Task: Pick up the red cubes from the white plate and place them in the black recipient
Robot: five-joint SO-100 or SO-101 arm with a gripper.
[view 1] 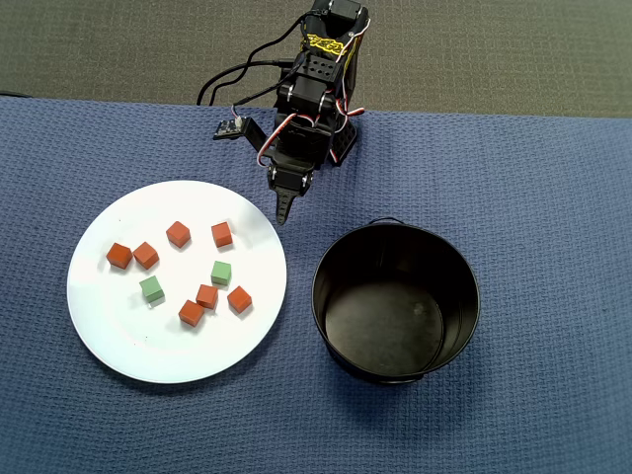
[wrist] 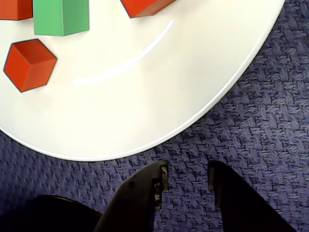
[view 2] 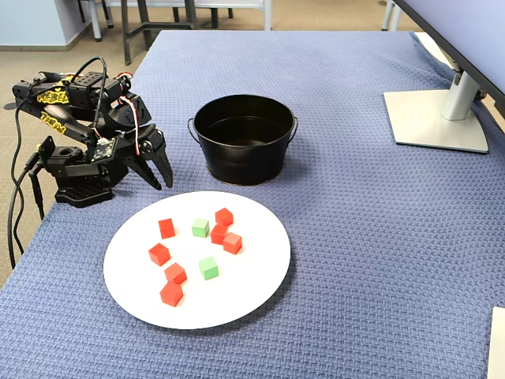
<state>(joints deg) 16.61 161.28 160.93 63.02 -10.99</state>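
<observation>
Several red cubes point(view 1: 178, 233) lie spread on the white plate point(view 1: 128, 331), with two green cubes point(view 1: 221, 273) among them. The black pot point(view 1: 459, 336) stands to the right of the plate and is empty. My gripper point(view 1: 284, 213) hovers over the blue cloth just off the plate's upper right rim. In the wrist view my gripper point(wrist: 187, 175) is open with a small gap and holds nothing, and cloth shows between the jaws. The plate point(wrist: 145, 106) fills the upper part, with three red cubes point(wrist: 29, 65) and a green cube point(wrist: 61, 17). The fixed view shows the gripper point(view 2: 162, 183) between plate point(view 2: 245, 276) and pot point(view 2: 245, 162).
A blue woven cloth point(view 1: 553, 197) covers the table. The arm's base point(view 2: 79, 189) and its cables point(view 2: 16, 213) sit at the table's left edge in the fixed view. A monitor stand point(view 2: 438, 118) stands at the far right.
</observation>
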